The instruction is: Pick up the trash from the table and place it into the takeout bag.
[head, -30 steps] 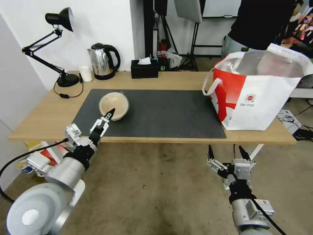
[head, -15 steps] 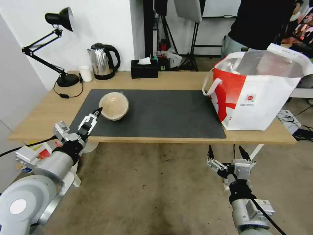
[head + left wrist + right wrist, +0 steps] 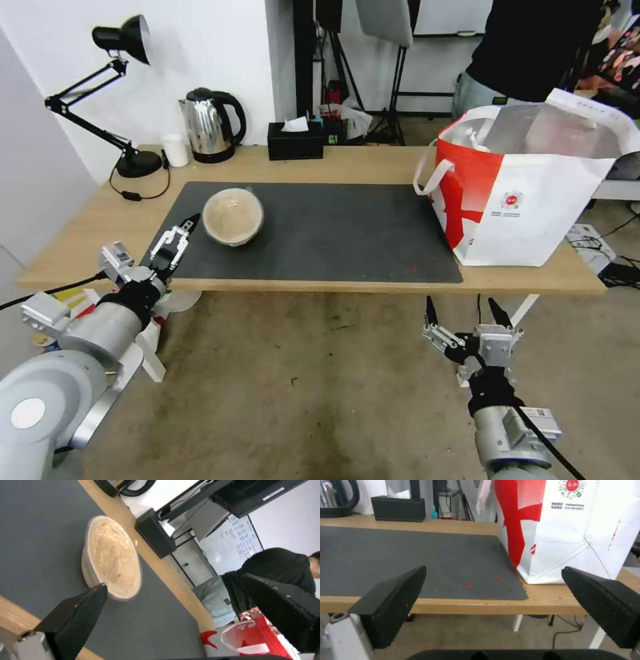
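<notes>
The left gripper [image 3: 179,235] hangs open just short of the paper bowl [image 3: 233,216], which sits on the mat ahead of its fingertips. Straddle the rim squarely before closing. The right gripper [image 3: 462,312], open, waits below the table [image 3: 373,164] edge near the takeout bag [image 3: 527,193].

The left gripper [image 3: 179,234] hovers over the near left edge of the dark mat [image 3: 333,233], just beside the tan paper bowl [image 3: 233,217] and not touching it. The takeout bag [image 3: 527,187] stands well apart from it on the table [image 3: 100,233]. Directly beyond the right gripper [image 3: 467,310], which hangs below the table's near edge with fingers spread, is that bag.
</notes>
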You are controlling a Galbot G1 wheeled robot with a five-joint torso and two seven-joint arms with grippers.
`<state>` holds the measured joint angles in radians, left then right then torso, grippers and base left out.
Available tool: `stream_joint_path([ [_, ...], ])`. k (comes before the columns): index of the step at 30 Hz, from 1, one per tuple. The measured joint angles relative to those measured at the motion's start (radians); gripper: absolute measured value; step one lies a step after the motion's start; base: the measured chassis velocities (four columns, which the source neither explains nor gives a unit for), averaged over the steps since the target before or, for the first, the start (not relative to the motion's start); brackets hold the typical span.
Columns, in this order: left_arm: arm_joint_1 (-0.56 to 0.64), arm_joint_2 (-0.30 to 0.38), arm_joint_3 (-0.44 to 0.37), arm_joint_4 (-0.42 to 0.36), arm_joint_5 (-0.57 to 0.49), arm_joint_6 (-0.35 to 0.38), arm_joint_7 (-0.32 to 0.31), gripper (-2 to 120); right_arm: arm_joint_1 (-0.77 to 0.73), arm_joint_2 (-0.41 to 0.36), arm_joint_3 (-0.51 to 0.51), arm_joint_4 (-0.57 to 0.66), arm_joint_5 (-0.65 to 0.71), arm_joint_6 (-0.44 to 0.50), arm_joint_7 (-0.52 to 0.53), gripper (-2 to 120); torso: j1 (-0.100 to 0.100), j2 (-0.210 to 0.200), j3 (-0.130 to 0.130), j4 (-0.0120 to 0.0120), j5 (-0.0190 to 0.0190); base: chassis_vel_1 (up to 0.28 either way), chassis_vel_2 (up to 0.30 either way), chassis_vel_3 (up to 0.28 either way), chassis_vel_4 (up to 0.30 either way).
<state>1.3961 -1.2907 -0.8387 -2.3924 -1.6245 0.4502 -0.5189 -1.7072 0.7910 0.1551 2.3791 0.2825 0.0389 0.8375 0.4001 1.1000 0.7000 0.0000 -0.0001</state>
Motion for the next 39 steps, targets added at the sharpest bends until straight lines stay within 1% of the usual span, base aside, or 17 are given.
stream_joint_path([
  [6, -0.022, 0.004, 0.009, 0.026, 0.000, -0.001, -0.017, 100, 0.000, 0.000, 0.000, 0.000, 0.000, 0.000, 0.000, 100, 0.000, 0.000, 0.000, 0.0000, 0.0001, 0.000, 0.000, 0.000, 0.000],
  [24, -0.084, 0.015, 0.036, 0.087, -0.001, 0.001, -0.034, 100, 0.000, 0.000, 0.000, 0.000, 0.000, 0.000, 0.000, 100, 0.000, 0.000, 0.000, 0.0001, 0.0001, 0.000, 0.000, 0.000, 0.000],
  [27, -0.110, 0.016, 0.037, 0.100, -0.030, 0.016, -0.065, 100, 0.000, 0.000, 0.000, 0.000, 0.000, 0.000, 0.000, 100, 0.000, 0.000, 0.000, 0.0000, 0.0001, 0.000, 0.000, 0.000, 0.000],
  [28, -0.110, 0.016, 0.037, 0.100, -0.030, 0.016, -0.065, 100, 0.000, 0.000, 0.000, 0.000, 0.000, 0.000, 0.000, 100, 0.000, 0.000, 0.000, 0.0000, 0.0001, 0.000, 0.000, 0.000, 0.000],
  [31, -0.126, 0.023, 0.043, 0.110, -0.060, 0.034, -0.090, 100, 0.000, 0.000, 0.000, 0.000, 0.000, 0.000, 0.000, 100, 0.000, 0.000, 0.000, 0.0000, 0.0001, 0.000, 0.000, 0.000, 0.000],
  [36, -0.154, 0.042, 0.046, 0.135, -0.113, 0.054, -0.105, 100, 0.000, 0.000, 0.000, 0.000, 0.000, 0.000, 0.000, 100, 0.000, 0.000, 0.000, 0.0000, 0.0001, 0.000, 0.000, 0.000, 0.000],
  [39, -0.161, 0.047, 0.049, 0.143, -0.126, 0.067, -0.112, 100, 0.000, 0.000, 0.000, 0.000, 0.000, 0.000, 0.000, 100, 0.000, 0.000, 0.000, 0.0001, 0.0001, 0.000, 0.000, 0.000, 0.000],
])
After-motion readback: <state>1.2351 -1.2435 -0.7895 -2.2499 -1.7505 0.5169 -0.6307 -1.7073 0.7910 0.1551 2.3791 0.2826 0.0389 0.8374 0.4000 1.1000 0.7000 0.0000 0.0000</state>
